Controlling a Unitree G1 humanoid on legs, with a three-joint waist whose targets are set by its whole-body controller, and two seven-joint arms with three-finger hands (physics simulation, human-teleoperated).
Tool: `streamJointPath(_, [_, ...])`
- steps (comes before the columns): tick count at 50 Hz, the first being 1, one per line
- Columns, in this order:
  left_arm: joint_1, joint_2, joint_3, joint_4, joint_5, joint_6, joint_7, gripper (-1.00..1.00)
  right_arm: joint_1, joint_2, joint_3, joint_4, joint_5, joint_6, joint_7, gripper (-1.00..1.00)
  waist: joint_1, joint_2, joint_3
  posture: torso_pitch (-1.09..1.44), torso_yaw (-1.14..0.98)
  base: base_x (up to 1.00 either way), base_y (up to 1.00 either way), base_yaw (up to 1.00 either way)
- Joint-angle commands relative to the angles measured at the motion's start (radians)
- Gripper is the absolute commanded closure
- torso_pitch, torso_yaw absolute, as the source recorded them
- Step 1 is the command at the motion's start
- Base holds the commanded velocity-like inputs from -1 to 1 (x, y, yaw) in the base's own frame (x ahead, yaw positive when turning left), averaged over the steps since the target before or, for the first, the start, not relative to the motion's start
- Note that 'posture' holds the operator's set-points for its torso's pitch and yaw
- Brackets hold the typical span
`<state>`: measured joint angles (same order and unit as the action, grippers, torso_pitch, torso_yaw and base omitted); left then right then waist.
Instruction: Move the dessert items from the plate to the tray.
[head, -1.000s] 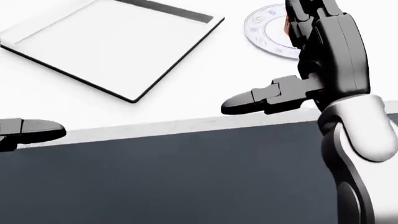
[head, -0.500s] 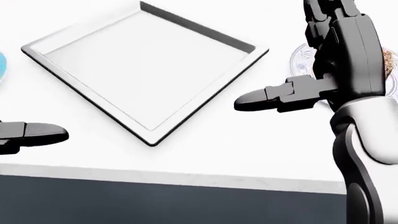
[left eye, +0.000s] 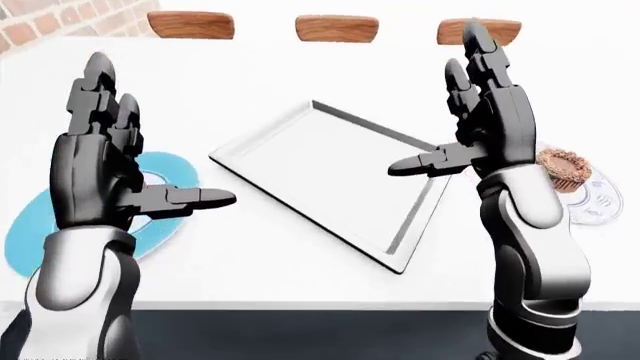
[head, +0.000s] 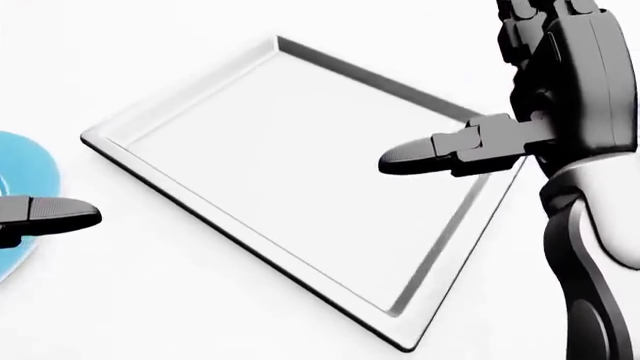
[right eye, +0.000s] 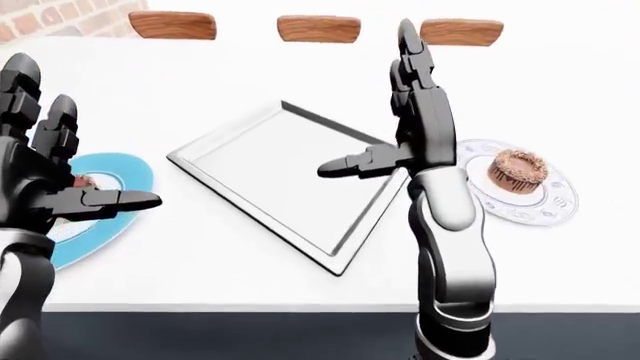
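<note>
A white counter (right eye: 250, 262) fills all 3 views, and a square white tray (left eye: 330, 176) sits turned like a diamond near its middle, nothing lying in it. Both hands are raised above the counter with palms facing each other across the tray, fingers straight up and thumbs pointing inward.

The right hand (right eye: 415, 124) stands over the tray's right corner in the right-eye view, fingers straight and together and holding nothing. Just to its right lies a white patterned plate (right eye: 545, 206), and on it rests 1 round brown dessert (right eye: 517, 169) with a ridged top (it looks like a small chocolate cake or doughnut, though the render is too coarse to be sure). In the left-eye view the hand hides part of that plate.

The left hand (left eye: 105, 161) hovers above a blue plate (right eye: 120, 202) at the left of the tray, also fully open and empty. A small reddish item (right eye: 82, 181) shows on the blue plate behind the thumb, mostly hidden.

Along the top edge of both eye views run 3 wooden chair backs (left eye: 337, 28), with a patch of brick wall (left eye: 60, 15) in the upper left corner. A dark counter face (right eye: 250, 334) runs along the bottom.
</note>
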<state>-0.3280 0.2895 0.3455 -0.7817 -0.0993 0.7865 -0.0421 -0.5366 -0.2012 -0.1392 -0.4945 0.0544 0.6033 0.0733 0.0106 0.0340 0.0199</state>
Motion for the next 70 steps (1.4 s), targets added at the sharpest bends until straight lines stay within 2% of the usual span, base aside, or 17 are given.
streamJointPath(1, [-0.017, 0.008, -0.003, -0.023, 0.000, -0.030, -0.004, -1.00, -0.020, -0.010, -0.016, -0.021, -0.001, -0.024, -0.011, -1.00, -0.003, 0.014, -0.029, 0.00, 0.00, 0.00, 0.00, 0.00])
streamJointPath(4, [-0.015, 0.006, -0.002, -0.023, 0.001, -0.032, -0.005, -1.00, -0.022, -0.012, -0.017, -0.025, 0.001, -0.018, -0.016, -1.00, 0.005, -0.004, -0.028, 0.00, 0.00, 0.00, 0.00, 0.00])
streamJointPath(9, [-0.015, 0.007, 0.003, -0.022, -0.001, -0.033, -0.006, -1.00, -0.026, -0.022, -0.016, -0.031, -0.006, 0.005, -0.021, -1.00, 0.016, -0.028, -0.009, 0.00, 0.00, 0.00, 0.00, 0.00])
streamJointPath(12, [-0.016, 0.016, 0.014, -0.038, -0.006, -0.017, -0.009, -1.00, -0.029, -0.039, -0.024, -0.050, -0.021, 0.057, -0.016, -1.00, 0.018, -0.064, 0.003, 0.00, 0.00, 0.00, 0.00, 0.00])
streamJointPath(13, [-0.015, 0.016, 0.020, -0.039, -0.009, -0.017, -0.010, -1.00, -0.036, -0.054, -0.038, -0.068, -0.025, 0.085, -0.012, -1.00, 0.022, -0.060, 0.005, 0.00, 0.00, 0.00, 0.00, 0.00])
streamJointPath(14, [-0.013, 0.016, 0.021, -0.035, -0.009, -0.023, -0.010, -1.00, -0.030, -0.083, -0.027, -0.080, -0.056, 0.107, 0.007, -1.00, 0.022, -0.049, 0.003, 0.00, 0.00, 0.00, 0.00, 0.00])
streamJointPath(15, [-0.012, 0.016, 0.023, -0.035, -0.012, -0.024, -0.010, -1.00, -0.036, -0.078, -0.042, -0.092, -0.052, 0.125, 0.014, -1.00, 0.021, -0.048, 0.000, 0.00, 0.00, 0.00, 0.00, 0.00])
streamJointPath(20, [-0.021, 0.028, 0.028, -0.049, -0.015, -0.001, -0.001, -1.00, -0.090, -0.204, -0.128, -0.107, -0.084, 0.275, 0.068, -1.00, 0.016, -0.038, 0.005, 0.00, 0.00, 0.00, 0.00, 0.00])
streamJointPath(23, [-0.025, 0.031, 0.035, -0.050, -0.017, -0.002, -0.001, -1.00, -0.122, -0.274, -0.152, -0.009, -0.108, 0.246, 0.108, -1.00, 0.011, -0.040, 0.009, 0.00, 0.00, 0.00, 0.00, 0.00])
streamJointPath(28, [-0.023, 0.031, 0.039, -0.045, -0.023, -0.013, 0.005, -1.00, -0.189, -0.326, -0.136, 0.272, -0.178, 0.102, 0.137, -1.00, -0.002, -0.043, 0.008, 0.00, 0.00, 0.00, 0.00, 0.00])
streamJointPath(30, [-0.025, 0.034, 0.028, -0.042, -0.017, -0.014, 0.007, -1.00, -0.236, -0.356, -0.094, 0.415, -0.235, 0.028, 0.163, -1.00, -0.005, -0.043, 0.006, 0.00, 0.00, 0.00, 0.00, 0.00])
streamJointPath(34, [-0.015, 0.030, 0.035, -0.042, -0.019, -0.020, 0.003, -1.00, -0.349, -0.366, -0.066, 0.714, -0.313, -0.117, 0.181, -1.00, -0.010, -0.037, 0.006, 0.00, 0.00, 0.00, 0.00, 0.00])
streamJointPath(39, [0.004, 0.025, 0.044, -0.037, -0.022, -0.038, -0.003, -1.00, -0.463, -0.416, -0.041, 0.932, -0.432, -0.177, 0.218, -1.00, -0.011, -0.031, 0.003, 0.00, 0.00, 0.00, 0.00, 0.00])
streamJointPath(44, [0.012, 0.022, 0.047, -0.025, -0.023, -0.056, -0.003, -1.00, -0.577, -0.464, -0.021, 1.060, -0.546, -0.171, 0.279, -1.00, -0.009, -0.027, 0.003, 0.00, 0.00, 0.00, 0.00, 0.00])
streamJointPath(48, [0.019, 0.022, 0.048, -0.017, -0.021, -0.068, -0.005, -1.00, -0.620, -0.475, -0.013, 1.124, -0.628, -0.153, 0.297, -1.00, -0.009, -0.026, 0.003, 0.00, 0.00, 0.00, 0.00, 0.00])
streamJointPath(56, [0.017, 0.027, 0.045, -0.024, -0.015, -0.060, -0.010, -1.00, -0.626, -0.534, -0.009, 1.228, -0.749, -0.136, 0.339, -1.00, -0.006, -0.035, -0.004, 0.00, 0.00, 0.00, 0.00, 0.00])
streamJointPath(70, [0.006, 0.032, 0.047, -0.023, -0.014, -0.050, -0.013, -1.00, -0.630, -0.525, -0.020, 1.374, -0.751, -0.185, 0.301, -1.00, -0.003, -0.032, -0.009, 0.00, 0.00, 0.00, 0.00, 0.00])
